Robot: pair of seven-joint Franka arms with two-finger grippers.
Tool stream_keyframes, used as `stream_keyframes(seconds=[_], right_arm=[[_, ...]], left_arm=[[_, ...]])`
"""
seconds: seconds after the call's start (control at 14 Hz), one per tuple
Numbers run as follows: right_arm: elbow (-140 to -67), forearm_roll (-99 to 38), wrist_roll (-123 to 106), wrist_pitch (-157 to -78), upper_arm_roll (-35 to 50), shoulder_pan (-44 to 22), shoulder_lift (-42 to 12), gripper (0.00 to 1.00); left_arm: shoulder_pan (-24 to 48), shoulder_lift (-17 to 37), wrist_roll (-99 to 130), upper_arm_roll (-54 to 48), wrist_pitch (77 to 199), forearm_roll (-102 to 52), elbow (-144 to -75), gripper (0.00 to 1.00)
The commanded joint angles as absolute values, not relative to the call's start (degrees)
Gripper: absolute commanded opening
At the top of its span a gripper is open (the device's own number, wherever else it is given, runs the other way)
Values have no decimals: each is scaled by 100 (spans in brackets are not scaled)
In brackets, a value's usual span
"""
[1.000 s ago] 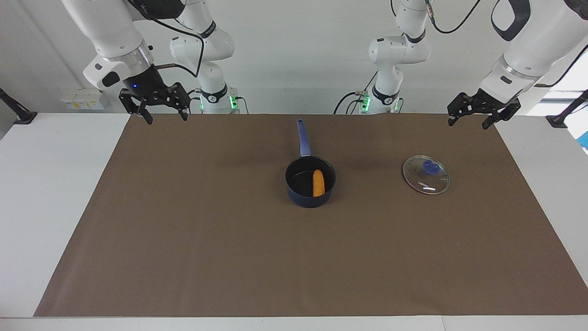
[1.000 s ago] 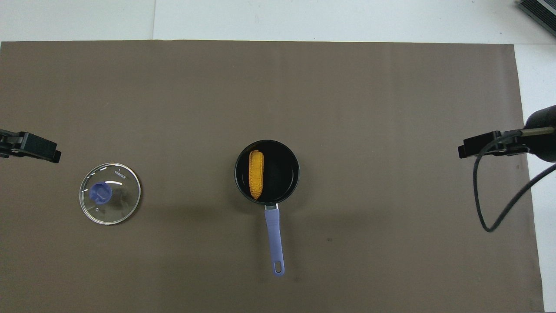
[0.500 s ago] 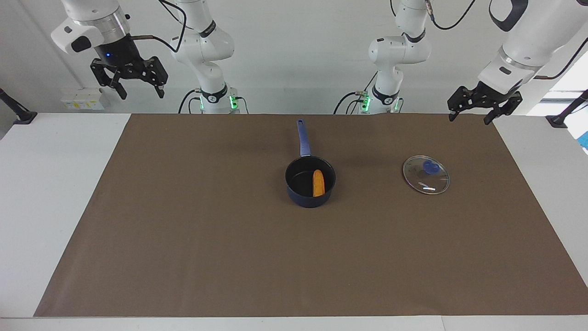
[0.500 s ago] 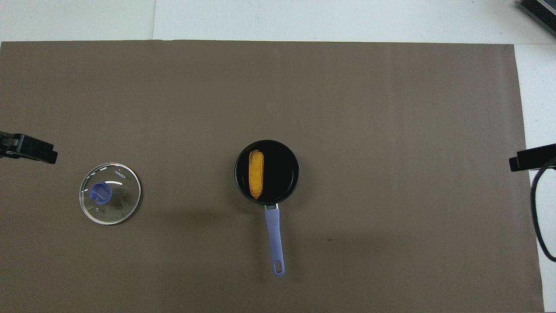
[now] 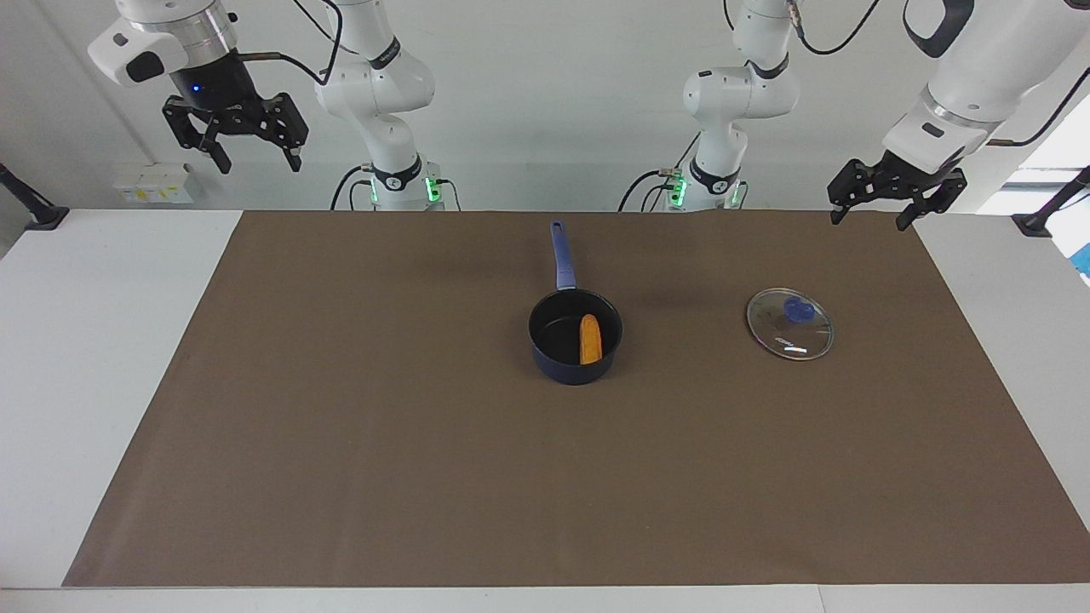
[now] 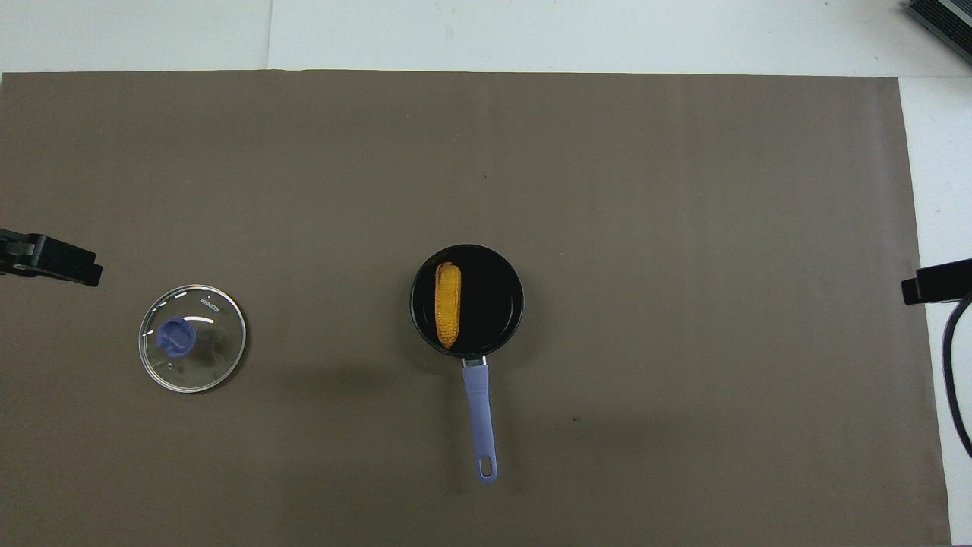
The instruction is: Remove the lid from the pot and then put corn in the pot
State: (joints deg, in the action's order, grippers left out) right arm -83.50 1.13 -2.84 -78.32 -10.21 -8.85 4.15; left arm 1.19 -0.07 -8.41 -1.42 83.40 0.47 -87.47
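The navy pot (image 5: 575, 338) (image 6: 486, 273) stands mid-mat, its handle pointing toward the robots. The orange-yellow corn (image 5: 589, 339) (image 6: 447, 305) lies inside it. The glass lid (image 5: 789, 323) (image 6: 192, 338) with its blue knob lies flat on the mat toward the left arm's end. My left gripper (image 5: 880, 208) is open and empty, raised over the mat's edge at the left arm's end, only a fingertip (image 6: 53, 260) showing from overhead. My right gripper (image 5: 252, 156) is open and empty, raised high at the right arm's end, only a fingertip (image 6: 938, 281) showing from overhead.
A brown mat (image 5: 383, 443) covers most of the white table (image 5: 102, 340). A dark box corner (image 6: 942, 19) shows at the table corner farthest from the robots, at the right arm's end.
My right gripper has risen well above the table and drawn outward. My left gripper has lifted slightly. Pot, corn and lid have not moved.
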Motion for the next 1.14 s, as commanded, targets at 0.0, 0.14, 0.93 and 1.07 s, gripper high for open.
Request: stream_keyframes(seconds=[0.0, 0.14, 0.93, 1.07], right_arm=[[-8429, 298, -483, -8015, -1002, -844, 501, 100], [-8446, 299, -483, -8024, -1002, -853, 510, 100], [-8473, 185, -483, -8007, -993, -861, 527, 100], [-8473, 185, -475, -8007, -976, -861, 527, 100]], left_arm=[[193, -18, -800, -105, 8244, 167, -8675, 100], [193, -26, -800, -105, 8244, 167, -8675, 100], [193, -26, -800, -114, 8244, 141, -8684, 100], [193, -26, -809, -114, 8235, 141, -8692, 100]])
